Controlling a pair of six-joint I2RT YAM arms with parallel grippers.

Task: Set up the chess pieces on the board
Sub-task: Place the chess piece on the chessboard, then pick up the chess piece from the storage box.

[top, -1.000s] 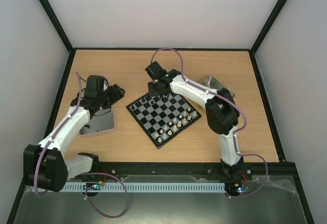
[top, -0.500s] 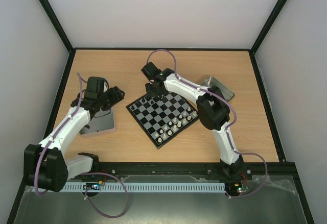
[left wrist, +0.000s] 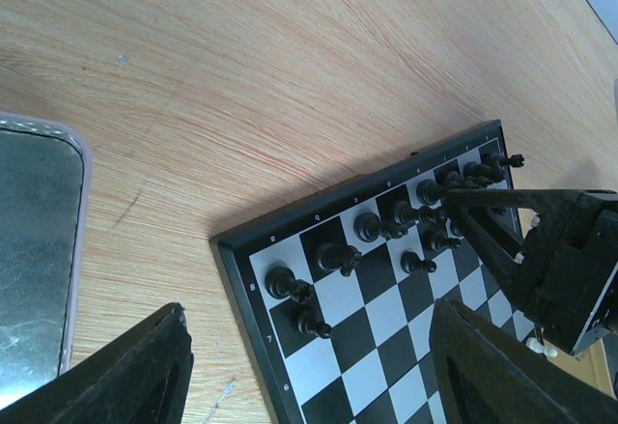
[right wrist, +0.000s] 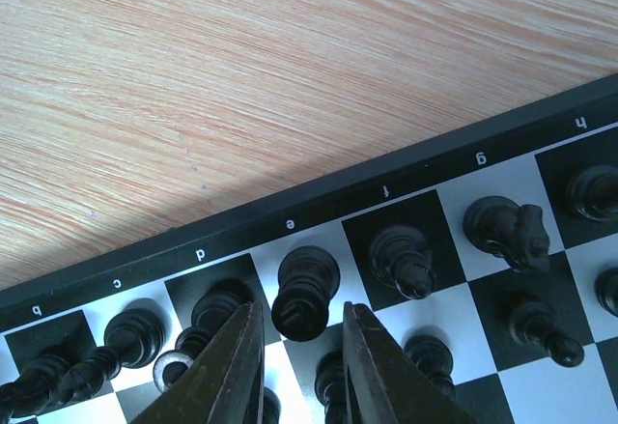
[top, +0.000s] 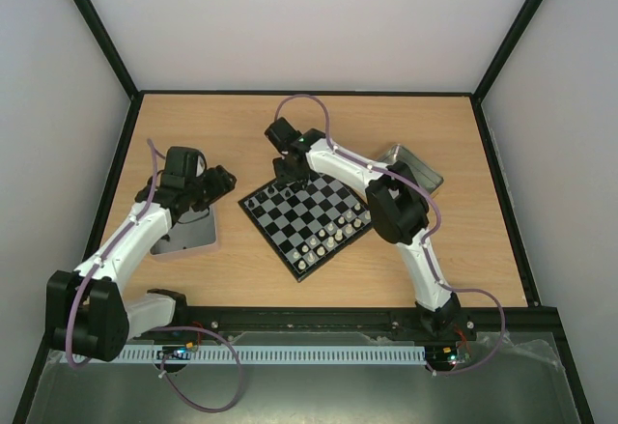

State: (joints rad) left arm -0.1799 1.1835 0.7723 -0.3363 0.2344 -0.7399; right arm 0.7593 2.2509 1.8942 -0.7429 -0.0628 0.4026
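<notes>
The board (top: 311, 219) lies turned at an angle in the middle of the table. Black chess pieces (top: 290, 192) stand along its far left edge and white ones (top: 331, 239) along its near right edge. My right gripper (top: 288, 179) hangs over the black back row. In the right wrist view it (right wrist: 301, 310) is open, its fingers on either side of the head of a black piece (right wrist: 307, 294) on the e square, with small gaps. My left gripper (top: 218, 181) is wide open and empty left of the board; it (left wrist: 309, 371) looks at the board's corner (left wrist: 232, 250).
A square metal tin (top: 188, 236) lies under the left arm and shows in the left wrist view (left wrist: 29, 250). A second tin (top: 417, 168) lies right of the board behind the right arm. Bare wooden table (top: 232, 125) lies beyond the board.
My right gripper has shifted slightly left along the black back row and the arm's elbow has swung left, toward the board. The left arm has hardly moved.
</notes>
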